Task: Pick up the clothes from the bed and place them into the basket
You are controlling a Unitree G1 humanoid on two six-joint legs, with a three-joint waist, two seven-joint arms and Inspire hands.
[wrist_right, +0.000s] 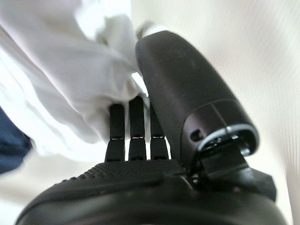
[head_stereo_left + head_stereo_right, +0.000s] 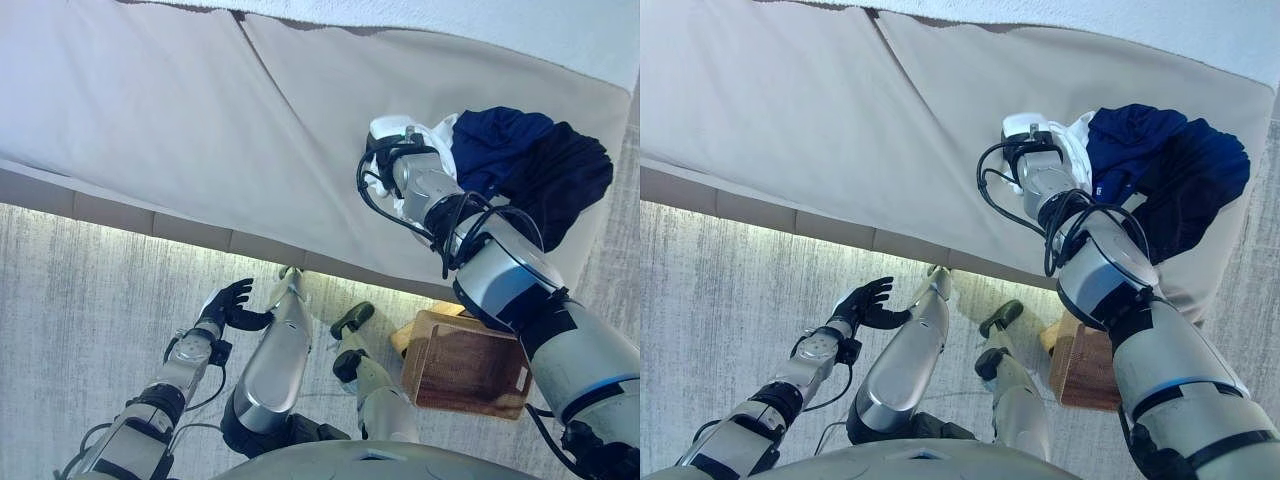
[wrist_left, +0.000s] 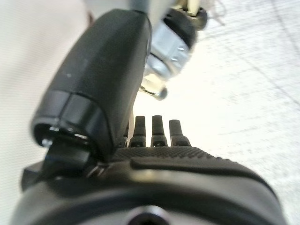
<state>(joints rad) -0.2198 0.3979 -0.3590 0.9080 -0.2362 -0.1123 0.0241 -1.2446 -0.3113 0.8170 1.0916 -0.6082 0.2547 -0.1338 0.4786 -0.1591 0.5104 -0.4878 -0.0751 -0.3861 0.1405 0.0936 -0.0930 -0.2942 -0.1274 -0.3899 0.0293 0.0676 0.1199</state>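
Observation:
A pile of clothes lies at the right end of the bed [image 2: 150,110]: a white garment [image 2: 441,136], a navy blue garment [image 2: 497,146] and a darker one [image 2: 566,186]. My right arm reaches over the bed to the white garment. In the right wrist view my right hand [image 1: 140,187] has straight fingers [image 1: 137,129] whose tips touch the white garment [image 1: 79,79], with the thumb [image 1: 187,93] beside it. My left hand [image 2: 229,303] is open with spread fingers, low over the floor in front of the bed. The wooden basket [image 2: 466,366] stands on the floor below the clothes.
The bed's front edge [image 2: 190,232] runs slanting across the view. Grey carpet [image 2: 90,300] lies in front of it. The bed's left and middle parts bear a plain beige sheet.

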